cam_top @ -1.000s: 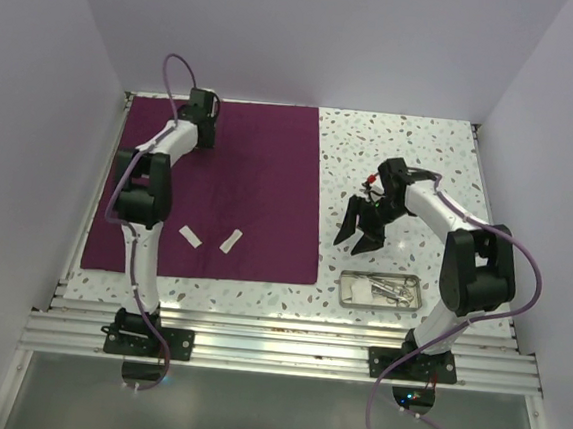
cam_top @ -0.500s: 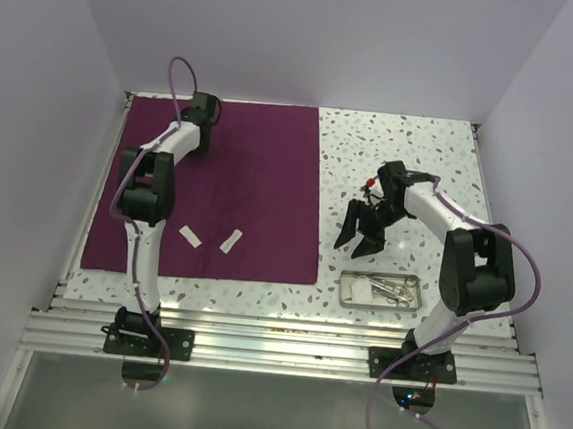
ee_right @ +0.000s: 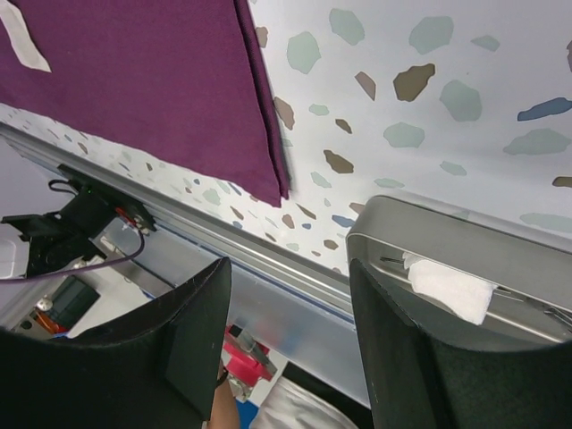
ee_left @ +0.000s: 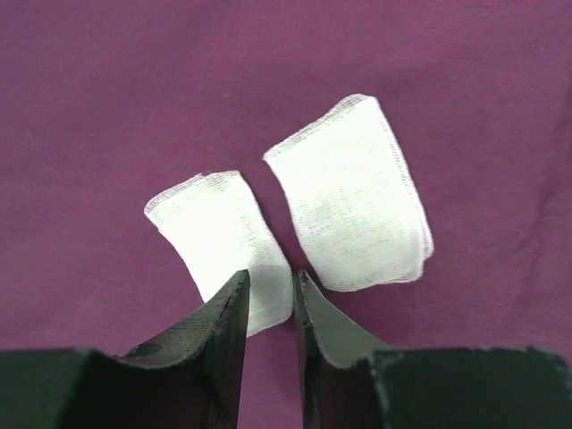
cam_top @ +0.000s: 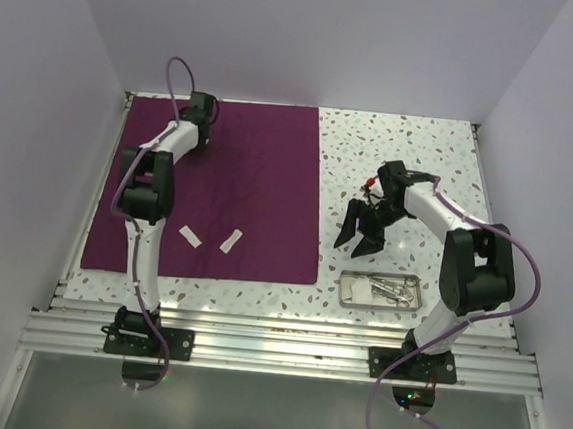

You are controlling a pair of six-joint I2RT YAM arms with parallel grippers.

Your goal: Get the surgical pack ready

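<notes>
Speckled table (cam_top: 402, 154) bears plum cloth (cam_top: 258, 192), gauze pads (cam_top: 190, 236).

I see the large plum-purple cloth (cam_top: 260, 172) spread flat on the left of the speckled surface (cam_top: 403, 149). A left small white gauze pad (cam_top: 190, 236) and a right one (cam_top: 230, 241) lie apart near its front edge. Well right of the cloth, a shallow steel tray (cam_top: 383, 275) holds silver scissor-like instruments (cam_top: 392, 289) and another white gauze pad (cam_top: 360, 292).

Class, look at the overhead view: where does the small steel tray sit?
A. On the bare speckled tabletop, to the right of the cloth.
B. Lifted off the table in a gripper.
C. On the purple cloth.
A: the steel tray rests on the speckled tabletop near the front edge, apart from the purple cloth.
</notes>
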